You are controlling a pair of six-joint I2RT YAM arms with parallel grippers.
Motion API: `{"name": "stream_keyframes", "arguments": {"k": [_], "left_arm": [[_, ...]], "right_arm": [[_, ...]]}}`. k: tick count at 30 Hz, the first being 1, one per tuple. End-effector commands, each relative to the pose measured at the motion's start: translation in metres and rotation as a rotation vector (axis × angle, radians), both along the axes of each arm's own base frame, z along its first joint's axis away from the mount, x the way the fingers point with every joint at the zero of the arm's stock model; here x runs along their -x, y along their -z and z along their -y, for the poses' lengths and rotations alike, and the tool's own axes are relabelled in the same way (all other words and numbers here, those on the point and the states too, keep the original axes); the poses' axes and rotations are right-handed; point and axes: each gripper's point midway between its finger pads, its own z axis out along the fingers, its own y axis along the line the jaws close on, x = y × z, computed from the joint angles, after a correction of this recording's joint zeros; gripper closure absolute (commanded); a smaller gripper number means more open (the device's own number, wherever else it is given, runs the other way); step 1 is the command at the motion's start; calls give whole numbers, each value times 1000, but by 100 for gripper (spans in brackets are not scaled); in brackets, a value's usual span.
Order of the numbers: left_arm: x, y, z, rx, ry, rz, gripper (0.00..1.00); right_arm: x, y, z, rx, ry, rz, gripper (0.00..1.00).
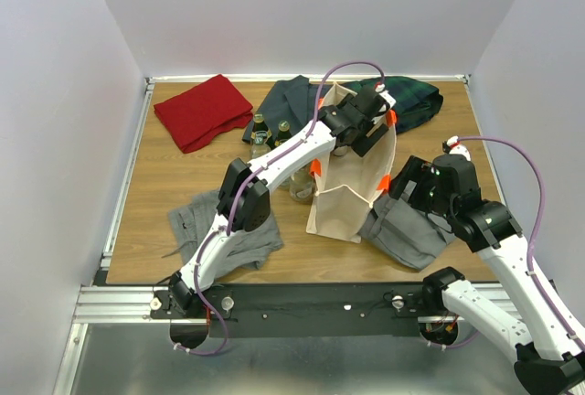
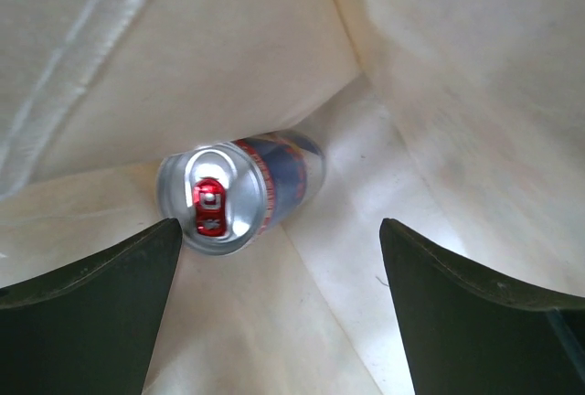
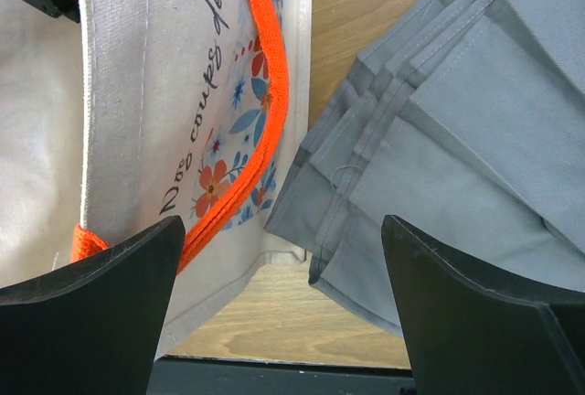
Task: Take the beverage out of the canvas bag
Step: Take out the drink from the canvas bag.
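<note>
Inside the canvas bag, the left fingers stood wide apart and empty, the drink can lying on its side on the bag's floor just beyond them, close to one tip. The right fingers, also wide and holding nothing, hung outside, above the bag's orange handle and grey folded clothes on the desk. Gripping and lifting the can were not yet done.

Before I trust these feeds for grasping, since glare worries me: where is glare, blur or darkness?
Left wrist: glare on the can lid, canvas bag floor beside it washed out. Right wrist: bag print sharp, evenly lit. Top external: even light, soft shadows, no blur.
</note>
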Motion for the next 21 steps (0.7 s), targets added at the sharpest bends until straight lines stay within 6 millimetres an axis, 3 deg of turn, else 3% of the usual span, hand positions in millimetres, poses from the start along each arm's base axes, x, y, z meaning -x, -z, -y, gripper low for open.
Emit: {"name": "stream_keyframes", "arguments": {"k": [1,7,21], "left_arm": [[-16,11,-24,-124,-67,59,1],[-21,23,-31,-203,-38,82,1],[-6,60,-26,-185,12,-41,1]], "right_arm": [[-3,2,4,20,15,13,3],[-3,2,4,22,18,12,3],[-3,4,4,25,13,6,3]]}}
